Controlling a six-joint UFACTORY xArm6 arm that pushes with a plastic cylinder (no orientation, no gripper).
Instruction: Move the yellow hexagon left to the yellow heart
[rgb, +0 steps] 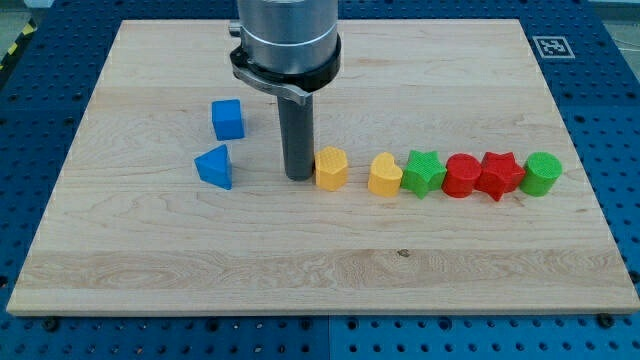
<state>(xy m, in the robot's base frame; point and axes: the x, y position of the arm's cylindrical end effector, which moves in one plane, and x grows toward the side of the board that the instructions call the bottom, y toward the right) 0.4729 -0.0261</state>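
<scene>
The yellow hexagon (331, 168) sits on the wooden board (300, 260), a short gap to the left of the yellow heart (384, 175). My tip (298, 177) is on the board right against the hexagon's left side. The heart stands at the left end of a row of blocks and touches the green star (424, 173).
The row runs to the view's right: a red round block (462, 176), a red star (499, 174) and a green round block (542, 173). A blue cube (228, 119) and a blue triangle (214, 166) lie left of my tip. A marker tag (550, 45) is at the board's top right corner.
</scene>
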